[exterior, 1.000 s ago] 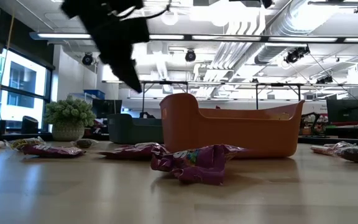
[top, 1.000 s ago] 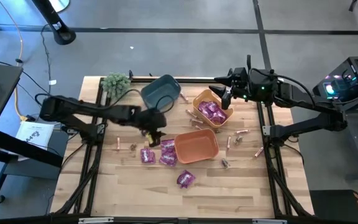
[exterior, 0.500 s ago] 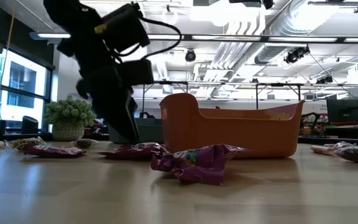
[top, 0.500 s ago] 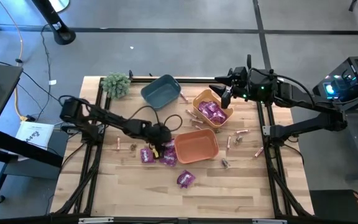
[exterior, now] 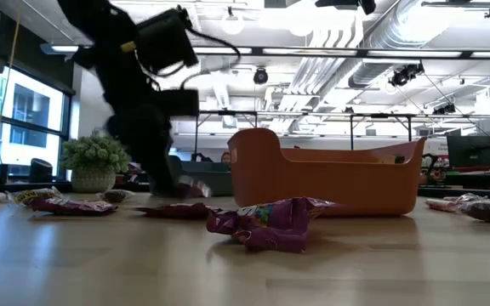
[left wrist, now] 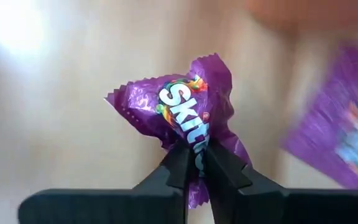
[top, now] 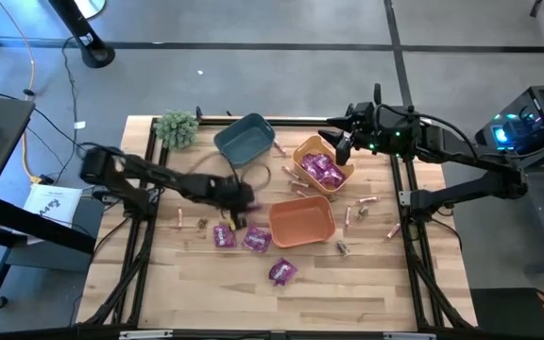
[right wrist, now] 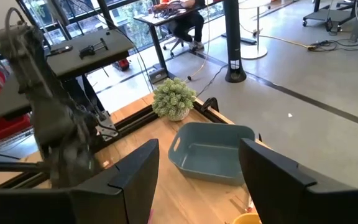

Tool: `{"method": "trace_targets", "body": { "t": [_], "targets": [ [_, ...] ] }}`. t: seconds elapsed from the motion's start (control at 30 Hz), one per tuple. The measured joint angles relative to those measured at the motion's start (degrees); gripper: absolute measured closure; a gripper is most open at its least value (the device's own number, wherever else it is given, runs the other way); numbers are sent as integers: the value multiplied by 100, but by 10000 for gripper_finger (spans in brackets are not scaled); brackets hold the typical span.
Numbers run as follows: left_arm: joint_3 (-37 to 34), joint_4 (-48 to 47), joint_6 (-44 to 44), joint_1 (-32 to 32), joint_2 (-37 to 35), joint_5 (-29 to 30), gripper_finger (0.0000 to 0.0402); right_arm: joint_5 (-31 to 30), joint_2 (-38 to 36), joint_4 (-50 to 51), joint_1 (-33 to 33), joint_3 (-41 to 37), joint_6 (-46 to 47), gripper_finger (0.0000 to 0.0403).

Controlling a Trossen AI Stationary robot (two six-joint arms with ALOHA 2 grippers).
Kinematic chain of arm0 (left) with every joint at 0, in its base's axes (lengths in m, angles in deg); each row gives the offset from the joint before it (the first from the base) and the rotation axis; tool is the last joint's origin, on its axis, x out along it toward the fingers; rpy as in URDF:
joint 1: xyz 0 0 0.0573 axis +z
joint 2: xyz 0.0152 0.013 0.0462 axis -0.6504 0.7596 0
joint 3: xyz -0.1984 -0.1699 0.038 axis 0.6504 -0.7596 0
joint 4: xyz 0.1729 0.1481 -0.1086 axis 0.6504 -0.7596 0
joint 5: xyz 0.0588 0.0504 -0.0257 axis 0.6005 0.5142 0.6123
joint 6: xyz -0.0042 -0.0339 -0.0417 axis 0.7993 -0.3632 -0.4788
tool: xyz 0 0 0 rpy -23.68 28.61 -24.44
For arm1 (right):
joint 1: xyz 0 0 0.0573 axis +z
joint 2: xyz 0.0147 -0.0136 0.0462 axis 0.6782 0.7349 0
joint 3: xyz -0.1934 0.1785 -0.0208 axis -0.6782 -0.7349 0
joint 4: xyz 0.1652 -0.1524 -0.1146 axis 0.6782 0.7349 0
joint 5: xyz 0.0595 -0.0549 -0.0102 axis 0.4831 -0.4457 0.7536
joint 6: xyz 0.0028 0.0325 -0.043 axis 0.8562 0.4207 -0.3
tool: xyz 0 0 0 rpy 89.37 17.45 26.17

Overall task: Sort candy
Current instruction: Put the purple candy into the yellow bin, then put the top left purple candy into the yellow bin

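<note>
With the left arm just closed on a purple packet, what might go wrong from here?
The left gripper pinches the purple packet across its body, but it may still slip out in transit. The orange bin sits right beside the pick spot; the arm may nudge it. Neighbouring packets could get dragged along.

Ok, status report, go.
Left gripper shut on purple candy packet, beside orange bin. Right gripper open, above yellow bin. Nothing blocking.

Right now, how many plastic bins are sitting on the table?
3. A teal bin sits at the far side near the plant ball, a yellow bin holding purple candy is to its right, and an orange bin sits mid-table.
</note>
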State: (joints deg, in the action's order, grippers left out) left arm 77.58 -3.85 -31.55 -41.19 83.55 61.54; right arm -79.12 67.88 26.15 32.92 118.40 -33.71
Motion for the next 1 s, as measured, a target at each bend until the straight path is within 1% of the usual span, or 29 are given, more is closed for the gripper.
{"method": "trace_targets", "body": {
  "t": [0.07,0.13,0.23,0.3,0.37,0.47,0.6,0.73,0.83,0.9,1.0],
  "targets": [
    [25,-45,311,185,-517,470,377,0,0,-17,0,0,-65,187],
    [33,173,721,425,-927,719,386,0,0,-24,0,0,-130,187],
    [27,1137,1091,861,-1216,582,396,1,0,-71,0,0,-124,187],
    [105,1951,1164,1146,-1214,199,395,0,0,-93,0,0,-123,187],
    [310,2440,1161,1354,-964,-219,395,7,0,-95,0,0,-64,187],
    [853,2699,1161,1494,-288,-537,393,11,0,-103,0,0,12,187],
    [1979,2794,1168,1459,797,-576,375,11,0,-104,0,0,26,187],
    [3092,2735,1208,1425,1789,-587,330,11,0,-104,0,0,30,187],
    [3783,2379,1097,1432,2261,-574,291,11,0,-104,0,0,86,187],
    [4099,1840,981,1458,2409,-555,265,11,0,-104,0,0,166,187],
    [4365,903,917,1474,2443,-547,228,10,0,-104,0,0,164,187]
  ]
}}
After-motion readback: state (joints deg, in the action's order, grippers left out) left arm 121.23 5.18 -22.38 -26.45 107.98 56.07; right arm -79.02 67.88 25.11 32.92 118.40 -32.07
